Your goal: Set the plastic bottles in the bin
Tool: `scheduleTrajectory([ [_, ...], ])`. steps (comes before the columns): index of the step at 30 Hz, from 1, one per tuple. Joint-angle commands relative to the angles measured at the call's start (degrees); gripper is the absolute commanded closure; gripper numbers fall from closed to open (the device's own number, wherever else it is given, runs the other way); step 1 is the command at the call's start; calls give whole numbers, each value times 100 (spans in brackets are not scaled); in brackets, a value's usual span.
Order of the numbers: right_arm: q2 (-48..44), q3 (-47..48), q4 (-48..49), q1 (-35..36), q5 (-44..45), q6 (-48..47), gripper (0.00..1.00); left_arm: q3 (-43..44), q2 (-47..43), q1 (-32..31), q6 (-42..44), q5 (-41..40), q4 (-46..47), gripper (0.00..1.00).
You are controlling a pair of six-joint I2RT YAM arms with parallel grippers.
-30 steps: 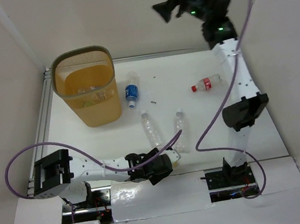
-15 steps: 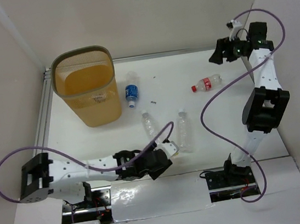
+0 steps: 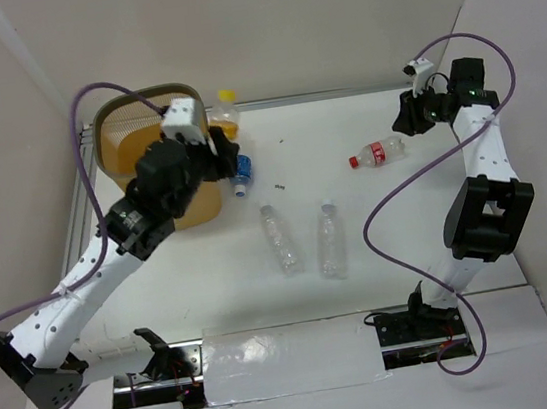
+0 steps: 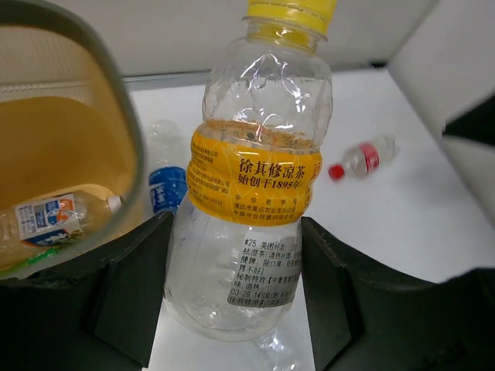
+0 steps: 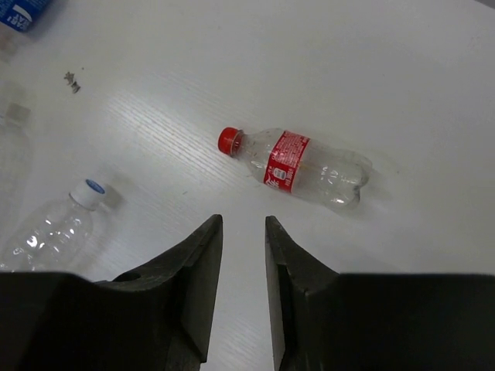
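A white table point(image 3: 409, 237) fills a pale-walled booth. Nearest us, two clear bottles point(image 3: 278, 236) point(image 3: 331, 240) lie side by side mid-table. Farther back, a red-capped bottle point(image 3: 378, 152) lies toward the right edge; the right gripper point(image 5: 243, 255) hangs above it, jaws almost together with nothing between them. In the far left corner stands the bin point(image 4: 116, 85), a blue-labelled bottle point(image 4: 166, 188) just beside it and a white-labelled bottle point(image 4: 54, 220) inside. The left gripper point(image 4: 232, 290) clamps a yellow-labelled bottle point(image 4: 255, 174) upright by the rim.
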Motion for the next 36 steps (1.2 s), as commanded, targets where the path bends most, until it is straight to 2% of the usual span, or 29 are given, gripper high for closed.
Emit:
scheduleTrajectory([
  [1, -167, -36, 102, -30, 107, -161, 63, 454, 76, 912, -692, 192, 377, 87],
  [5, -220, -98, 207, -30, 238, -161, 43, 674, 392, 1618, -764, 42, 219, 84],
  [6, -220, -98, 208, 31, 300, -214, 31, 822, 462, 1732, -686, -45, 62, 83],
  [8, -220, -98, 260, 31, 528, -275, 20, 885, 647, 2005, -633, -99, -62, 78],
  [11, -159, -98, 260, 101, 704, -276, 11, 885, 779, 2295, -632, -230, -177, 68],
  [14, -27, -98, 374, 163, 819, -442, 0, 955, 920, 2489, -579, -344, -343, 30],
  [15, -27, -98, 375, 163, 819, -608, 0, 1069, 1024, 2489, -510, -345, -396, 5],
  [16, 34, -98, 375, 163, 819, -731, 0, 1131, 1026, 2550, -509, -345, -396, 1],
  [18, 88, -28, 375, 163, 671, -1135, 0, 1262, 1105, 2551, -439, -345, -467, 1],
  [21, 158, 25, -63, 163, 205, -2872, 0, 1570, 1105, 2551, -272, -345, -467, 1],
  [22, 158, -36, -117, 163, 152, -3747, 0, 1666, 1105, 2551, -176, -345, -519, 1],
  [26, 500, -11, -564, 163, 20, -5560, 0, 2106, 842, 2174, 315, 224, -519, 1],
  [28, 930, 357, -1072, 163, 19, -6022, 0, 2160, 631, 1832, 501, 672, -519, 1],
  [29, 1071, 489, -1189, 163, 19, -6224, 0, 2020, 552, 1708, 658, 1188, -519, 1],
  [31, 1396, 736, -1243, 225, 19, -6287, 0, 1766, 254, 1296, 730, 1587, -572, 1],
  [34, 1590, 737, -1103, 383, 309, -6392, 0, 1037, -211, 716, 617, 1747, -703, 1],
  [36, 1678, 685, -944, 584, 493, -6515, 0, 424, -459, 312, 425, 1529, -756, 1],
])
